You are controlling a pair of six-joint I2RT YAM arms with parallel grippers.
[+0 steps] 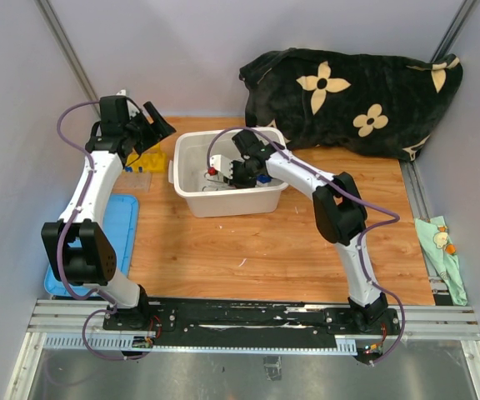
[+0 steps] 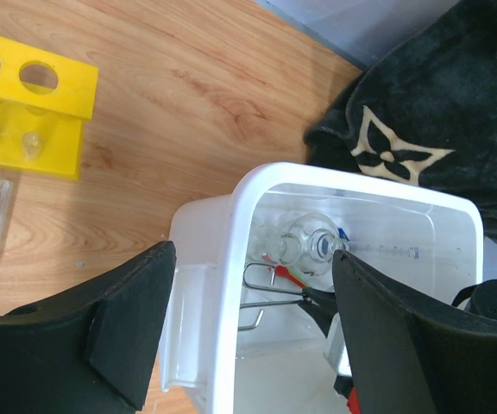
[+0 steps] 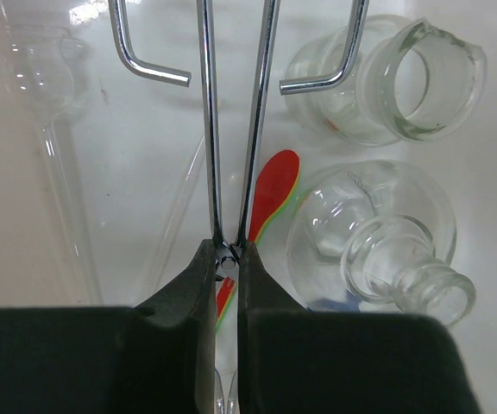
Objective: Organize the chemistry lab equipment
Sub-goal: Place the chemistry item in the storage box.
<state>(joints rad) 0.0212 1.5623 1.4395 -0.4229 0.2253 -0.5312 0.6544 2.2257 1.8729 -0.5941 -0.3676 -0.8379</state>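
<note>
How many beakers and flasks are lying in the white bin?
2: a beaker upper right in the right wrist view, a round flask just below it. More may be hidden.
</note>
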